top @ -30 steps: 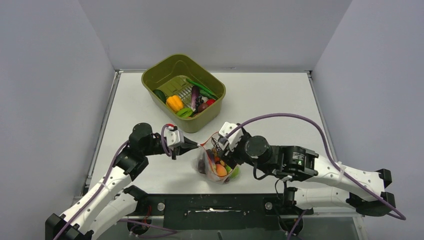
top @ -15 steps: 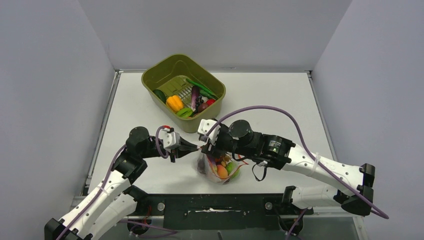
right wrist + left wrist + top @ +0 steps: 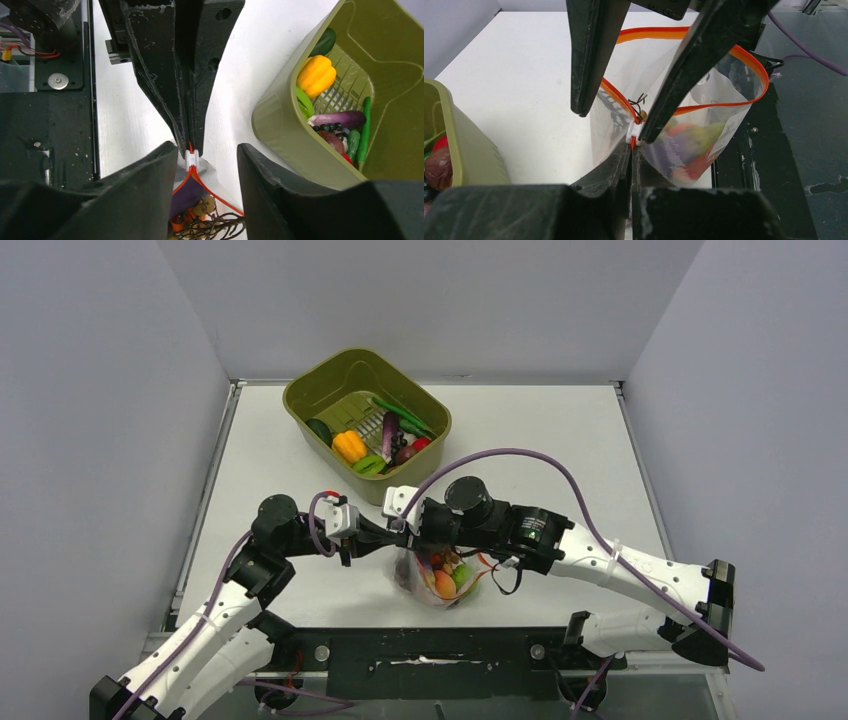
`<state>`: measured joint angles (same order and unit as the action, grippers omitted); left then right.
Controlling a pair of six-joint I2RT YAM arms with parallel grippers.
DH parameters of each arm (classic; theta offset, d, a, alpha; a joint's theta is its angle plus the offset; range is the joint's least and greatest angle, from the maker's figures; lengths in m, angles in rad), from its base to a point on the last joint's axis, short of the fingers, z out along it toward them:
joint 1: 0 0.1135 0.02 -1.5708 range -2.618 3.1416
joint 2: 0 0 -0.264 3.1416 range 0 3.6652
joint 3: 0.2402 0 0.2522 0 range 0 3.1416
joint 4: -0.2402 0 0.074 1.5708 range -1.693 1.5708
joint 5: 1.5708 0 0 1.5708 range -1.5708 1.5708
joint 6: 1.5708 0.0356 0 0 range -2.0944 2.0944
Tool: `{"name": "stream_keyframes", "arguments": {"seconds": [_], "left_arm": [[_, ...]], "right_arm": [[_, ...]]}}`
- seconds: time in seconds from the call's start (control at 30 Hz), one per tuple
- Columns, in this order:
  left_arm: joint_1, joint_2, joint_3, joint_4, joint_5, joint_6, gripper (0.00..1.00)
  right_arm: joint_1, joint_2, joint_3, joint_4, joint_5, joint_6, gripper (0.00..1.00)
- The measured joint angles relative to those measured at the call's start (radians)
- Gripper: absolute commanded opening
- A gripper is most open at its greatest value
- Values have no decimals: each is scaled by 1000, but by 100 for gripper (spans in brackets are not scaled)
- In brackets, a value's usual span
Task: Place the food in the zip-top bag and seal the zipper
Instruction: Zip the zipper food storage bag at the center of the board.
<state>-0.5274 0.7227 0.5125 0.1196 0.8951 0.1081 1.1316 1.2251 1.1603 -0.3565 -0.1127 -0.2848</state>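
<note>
Two pairs of matte black, rough-edged fingers meeting at one corner of the zip-top bag. Clenched flat together, left gripper pinching the thin red-orange zipper right beside its small white slider. Spread apart and grasping nothing, right gripper straddling that slider from above, one tapered finger just beside it. Beyond the left fingertips, clear soft film bulging open in a rounded loop, with glossy orange, green and purple food piled inside. To one side of the right gripper, ribbed olive-green tub on the white table, holding a lobed yellow pepper and a smooth eggplant.
</note>
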Motion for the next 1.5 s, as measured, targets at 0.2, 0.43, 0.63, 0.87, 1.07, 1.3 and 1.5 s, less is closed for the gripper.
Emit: {"name": "stream_keyframes", "arguments": {"seconds": [0.2,0.43,0.63,0.87,1.07,1.3,1.5], "left_arm": [[0,-1,0,1,3,-1,0],[0,-1,0,0,8,-1,0],[0,-2,0,2,8,-3,0],[0,-3,0,5,8,-11,0],[0,-8,0,2,7,-14,0],[-1,-8,0,-3,9,-6,0],[-2,-8,0,-3,14,8,0]], "right_arm": [[-18,0,-5,12,-29,1,35],[-30,0,-19,24,-96,5,37],[-32,0,-30,21,-125,12,36],[-32,0,-32,3,-135,27,14],[-33,0,-32,3,-131,33,3],[-52,-19,-51,1,-146,47,2],[-71,-56,-78,-15,-154,60,0]]}}
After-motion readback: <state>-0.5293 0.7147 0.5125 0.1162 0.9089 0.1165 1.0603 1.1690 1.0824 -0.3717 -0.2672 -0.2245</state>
